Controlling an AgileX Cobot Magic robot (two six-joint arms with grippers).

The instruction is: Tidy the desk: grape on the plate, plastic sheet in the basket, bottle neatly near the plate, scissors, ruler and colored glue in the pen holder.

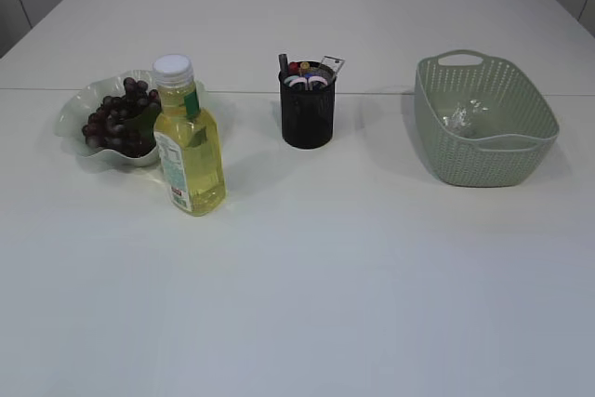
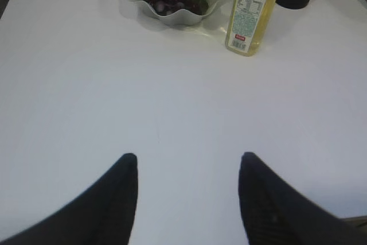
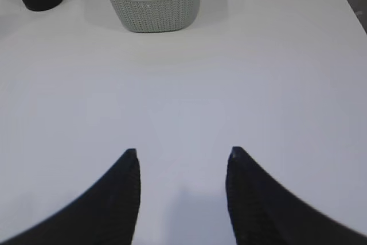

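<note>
White table point(image 1: 325, 285), pale wall panels behind, left tool point(image 2: 189, 162) apart, right tool point(image 3: 182, 156) apart

One bottle point(image 1: 188, 137), plate point(image 1: 78, 109), basket point(image 1: 483, 118), holder point(image 1: 307, 109)

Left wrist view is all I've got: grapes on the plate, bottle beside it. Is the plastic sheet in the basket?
Observer: Yes, the exterior view shows the crumpled plastic sheet lying inside the basket.
Operator: And the pen holder's contents?
Observer: The pen holder stands upright with several items sticking out of its top; I can't name each one.
Operator: Is the right gripper holding anything?
Observer: No, the right gripper is open over bare table.
</note>
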